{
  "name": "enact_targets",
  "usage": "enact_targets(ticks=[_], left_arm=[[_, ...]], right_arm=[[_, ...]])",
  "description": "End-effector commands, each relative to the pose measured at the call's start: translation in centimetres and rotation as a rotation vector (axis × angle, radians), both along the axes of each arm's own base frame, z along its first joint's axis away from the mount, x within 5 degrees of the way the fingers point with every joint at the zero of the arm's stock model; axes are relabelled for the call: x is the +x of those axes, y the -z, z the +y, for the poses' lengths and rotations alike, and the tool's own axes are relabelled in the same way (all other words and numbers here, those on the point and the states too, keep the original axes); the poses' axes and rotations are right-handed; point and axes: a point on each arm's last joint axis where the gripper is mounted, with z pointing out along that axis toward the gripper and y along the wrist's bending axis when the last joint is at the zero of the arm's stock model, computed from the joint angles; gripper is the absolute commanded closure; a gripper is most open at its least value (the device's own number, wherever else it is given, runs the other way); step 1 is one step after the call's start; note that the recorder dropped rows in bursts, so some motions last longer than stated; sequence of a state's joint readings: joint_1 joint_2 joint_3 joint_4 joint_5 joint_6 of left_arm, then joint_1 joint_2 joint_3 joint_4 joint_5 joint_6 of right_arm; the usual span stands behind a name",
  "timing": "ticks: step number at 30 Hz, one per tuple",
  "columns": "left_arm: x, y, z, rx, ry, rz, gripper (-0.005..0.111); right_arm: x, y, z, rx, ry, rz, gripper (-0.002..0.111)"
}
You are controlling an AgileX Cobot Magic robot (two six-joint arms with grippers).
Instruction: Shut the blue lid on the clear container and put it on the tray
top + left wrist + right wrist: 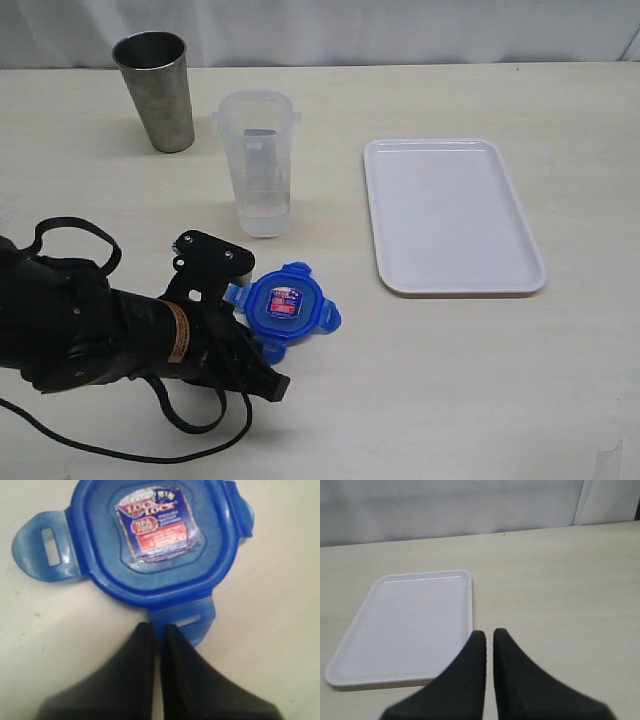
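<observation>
Blue lid (287, 308) flat on the table (450, 380), near left of centre: round, four flaps splayed, red-and-blue label up. Left claw (160, 628) pressed together at one flap, grip unclear. Farther back, clear container (256, 165) upright, uncovered, apparently empty. Steel cup (155, 90) far left. White tray (452, 215) right. Right claw (489, 635) tips together.

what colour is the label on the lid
The label is red and dark blue with white lettering; clearest in left wrist view.

Pale bench (480, 400) carried four items. Blue lid (285, 305) lay flat at the left gripper (159, 630) tips. Clear container (258, 165) stood upright beyond it, steel cup (155, 90) farther off. White tray (450, 210) lay well apart, rightward.
</observation>
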State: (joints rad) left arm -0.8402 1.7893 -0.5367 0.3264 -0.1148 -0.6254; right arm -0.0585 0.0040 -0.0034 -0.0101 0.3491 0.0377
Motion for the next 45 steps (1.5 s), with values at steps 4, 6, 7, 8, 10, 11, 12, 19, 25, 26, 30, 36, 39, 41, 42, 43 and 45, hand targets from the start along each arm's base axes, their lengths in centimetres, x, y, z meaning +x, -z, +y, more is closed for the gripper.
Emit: enact_targets(ticks=[4, 6, 7, 8, 10, 11, 12, 19, 25, 26, 30, 36, 39, 41, 42, 43, 45], left_arm=[[1.3, -1.8, 1.7, 0.168, -0.019, 0.002, 0.107], [1.9, -3.0, 2.2, 0.179, -0.015, -0.030, 0.107], [2.1, -3.5, 2.5, 0.183, 0.000, -0.055, 0.107], [2.4, -4.1, 2.8, 0.187, 0.015, -0.084, 0.107], [2.7, -5.1, 3.3, 0.195, 0.056, -0.142, 0.106], [2.8, -5.5, 3.4, 0.215, 0.113, -0.183, 0.103], [2.9, -5.7, 3.4, 0.240, 0.184, -0.224, 0.098], [3.3, -5.1, 1.7, 0.342, 0.770, -0.517, 0.052], [3.3, -4.1, 1.3, 0.384, 0.948, -0.570, 0.037], [3.3, -4.1, 1.4, 0.389, 0.947, -0.566, 0.037], [3.3, -4.1, 1.3, 0.370, 0.918, -0.559, 0.037], [5.0, -4.3, 3.0, 0.266, 0.595, -0.470, 0.037], [6.1, -4.2, 4.8, 0.277, 0.474, -0.424, 0.037], [6.7, -4.0, 6.5, 0.310, 0.386, -0.369, 0.037], [6.8, -3.8, 7.1, 0.345, 0.375, -0.339, 0.037], [6.8, -3.6, 8.2, 0.403, 0.352, -0.280, 0.037], [7.0, -3.7, 8.2, 0.375, 0.325, -0.294, 0.037]], right_arm=[[0.0, 0.1, 0.0, 0.002, 0.008, -0.003, 0.103], [0.0, 0.1, 0.0, 0.002, 0.008, -0.003, 0.103], [0.0, 0.1, 0.0, 0.002, 0.008, -0.003, 0.103], [0.0, 0.1, 0.0, 0.002, 0.008, -0.003, 0.103], [0.0, 0.1, 0.0, 0.002, 0.008, -0.003, 0.103], [0.0, 0.1, 0.0, 0.002, 0.008, -0.003, 0.103], [0.0, 0.1, 0.0, 0.002, 0.008, -0.003, 0.103], [0.0, 0.1, 0.0, 0.002, 0.008, -0.003, 0.103], [0.0, 0.1, 0.0, 0.002, 0.008, -0.003, 0.103], [0.0, 0.1, 0.0, 0.002, 0.008, -0.003, 0.103], [0.0, 0.1, 0.0, 0.002, 0.008, -0.003, 0.103], [0.0, 0.1, 0.0, 0.002, 0.008, -0.003, 0.103], [0.0, 0.1, 0.0, 0.002, 0.008, -0.003, 0.103], [0.0, 0.1, 0.0, 0.002, 0.008, -0.003, 0.103], [0.0, 0.1, 0.0, 0.002, 0.008, -0.003, 0.103], [0.0, 0.1, 0.0, 0.002, 0.008, -0.003, 0.103], [0.0, 0.1, 0.0, 0.002, 0.008, -0.003, 0.103]])
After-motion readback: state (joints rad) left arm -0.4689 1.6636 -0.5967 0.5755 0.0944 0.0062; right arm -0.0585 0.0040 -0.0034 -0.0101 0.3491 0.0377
